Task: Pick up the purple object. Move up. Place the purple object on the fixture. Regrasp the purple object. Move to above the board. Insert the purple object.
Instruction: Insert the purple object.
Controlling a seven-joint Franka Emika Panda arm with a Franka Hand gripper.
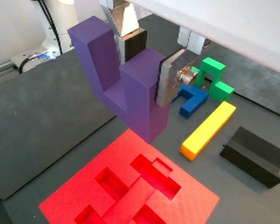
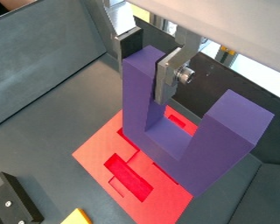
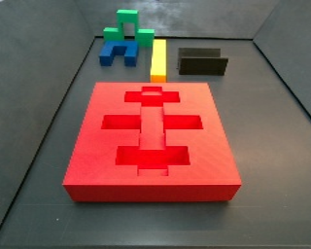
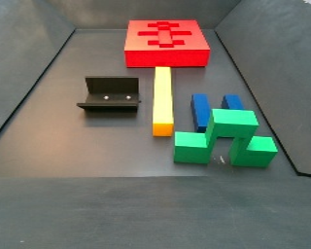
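no readable text — no labels, no numbers

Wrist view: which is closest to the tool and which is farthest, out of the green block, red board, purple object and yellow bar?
1. purple object, held in the tool.
2. board, below it.
3. yellow bar, beside the board.
4. green block, beyond the bar's far end.
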